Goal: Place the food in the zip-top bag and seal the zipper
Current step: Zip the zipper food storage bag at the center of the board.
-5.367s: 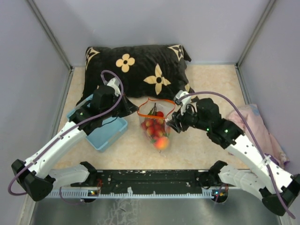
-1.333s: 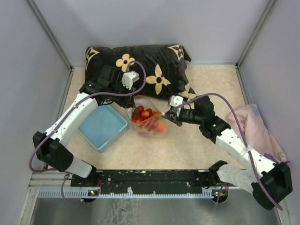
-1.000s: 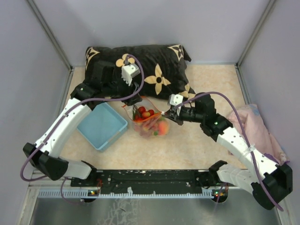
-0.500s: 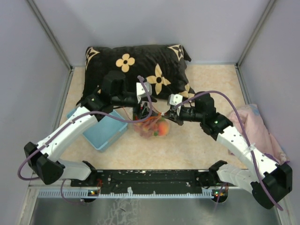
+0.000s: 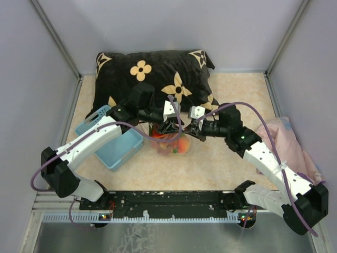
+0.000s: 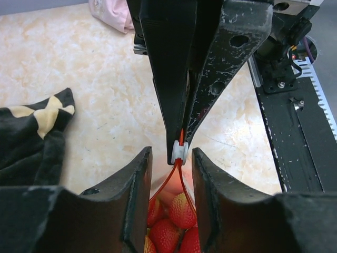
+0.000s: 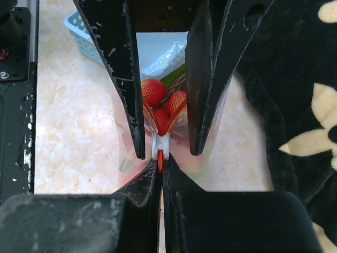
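The zip-top bag (image 5: pixel 167 143) hangs between both grippers, over the table. Its food shows through: red strawberries (image 6: pixel 179 216) (image 7: pixel 152 90) and an orange peach (image 5: pixel 182 146). My right gripper (image 7: pixel 160 164) (image 5: pixel 188 128) is shut on the closed end of the red-orange zipper (image 6: pixel 165 177), just behind the white slider (image 6: pixel 179 149) (image 7: pixel 160 146). My left gripper (image 6: pixel 171 155) (image 5: pixel 172 125) faces it, open. Its jaws stand either side of the slider and the bag's top with a small gap on each side. Ahead of the slider the zipper's two strips spread apart.
A black pillow with tan flowers (image 5: pixel 152 74) lies just behind the bag. A light blue basket (image 5: pixel 113 145) sits to the left, under the left arm. A pink cloth (image 5: pixel 287 142) lies at the right wall. The black rail (image 5: pixel 168 200) runs along the near edge.
My left gripper has swung right from over the pillow to the bag's top, and its jaws are now open around the slider. The right gripper has kept its grip and barely moved.
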Tool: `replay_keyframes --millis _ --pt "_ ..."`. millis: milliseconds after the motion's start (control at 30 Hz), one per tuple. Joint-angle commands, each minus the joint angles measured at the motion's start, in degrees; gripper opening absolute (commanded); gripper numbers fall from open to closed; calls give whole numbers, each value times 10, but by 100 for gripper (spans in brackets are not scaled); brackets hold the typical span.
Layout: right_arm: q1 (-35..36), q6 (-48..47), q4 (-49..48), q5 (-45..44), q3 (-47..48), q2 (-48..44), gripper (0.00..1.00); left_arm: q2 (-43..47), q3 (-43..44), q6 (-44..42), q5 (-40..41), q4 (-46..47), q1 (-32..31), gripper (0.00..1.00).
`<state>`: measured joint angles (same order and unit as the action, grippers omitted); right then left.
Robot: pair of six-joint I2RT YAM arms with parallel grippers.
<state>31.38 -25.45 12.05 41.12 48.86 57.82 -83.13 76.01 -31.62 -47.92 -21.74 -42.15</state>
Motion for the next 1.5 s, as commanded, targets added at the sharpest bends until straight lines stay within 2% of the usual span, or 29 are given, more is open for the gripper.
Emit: replay_keyframes --millis 0,200,433,533,700,933,1033,1067,1267,1467 --pt "-6 0 -23 14 32 2 0 -6 16 -21 -22 -2 -6 40" --pt "-6 -1 -21 10 30 3 0 -11 17 -22 -28 -2 -9 31" --pt "-12 -2 -14 -3 28 2 0 -5 19 -50 -23 -36 -9 8" --pt "-19 -3 -11 -11 23 -4 0 4 20 -55 7 -62 -8 3" --pt "-43 -7 5 -1 21 -17 0 30 4 -59 51 -81 1 1" --pt "-52 -7 27 32 31 -25 0 40 9 -53 52 -89 6 0" --pt "-52 -6 18 49 34 -33 27 33 20 -47 23 -89 5 0" --pt "-52 -5 15 51 35 -34 31 31 21 -45 22 -87 5 0" --pt "-52 -2 10 82 61 -17 37 22 30 -40 18 -87 5 0" --pt "-52 18 -24 101 58 -3 34 18 36 -39 14 -85 4 0"
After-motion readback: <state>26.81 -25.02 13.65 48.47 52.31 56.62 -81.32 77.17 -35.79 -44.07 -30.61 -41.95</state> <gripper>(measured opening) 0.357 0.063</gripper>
